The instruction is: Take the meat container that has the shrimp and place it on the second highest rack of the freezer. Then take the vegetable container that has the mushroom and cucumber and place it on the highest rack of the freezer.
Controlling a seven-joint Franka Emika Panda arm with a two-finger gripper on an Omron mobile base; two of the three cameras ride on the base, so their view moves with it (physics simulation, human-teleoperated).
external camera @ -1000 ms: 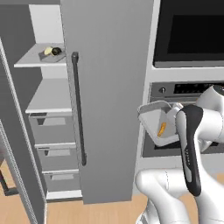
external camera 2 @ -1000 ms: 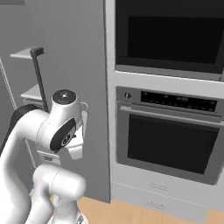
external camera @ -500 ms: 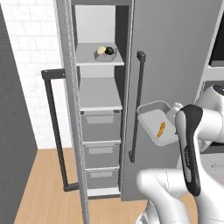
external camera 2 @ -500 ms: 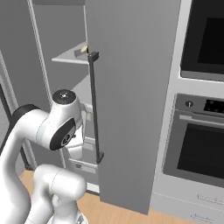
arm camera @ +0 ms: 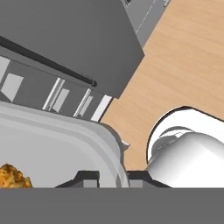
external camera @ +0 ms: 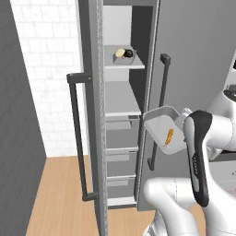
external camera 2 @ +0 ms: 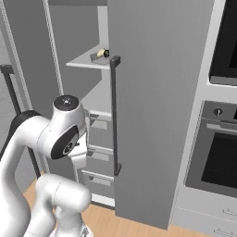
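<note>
The oven (external camera 2: 220, 148) with its dark glass door stands well off to the gripper's right side, past the closed grey door, whose long dark handle (external camera 2: 115, 115) runs upright. The wooden floor (external camera: 60, 193) lies below. White brick wall (external camera: 46, 69) shows beyond the open door's dark handle (external camera: 77, 138), off to the left.

Shelf container (external camera: 123, 54) contents too small to tell — shrimp (arm camera: 13, 176) cut off.

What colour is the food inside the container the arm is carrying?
Orange, a single shrimp in the pale grey container; clearest in the left base view.
</note>
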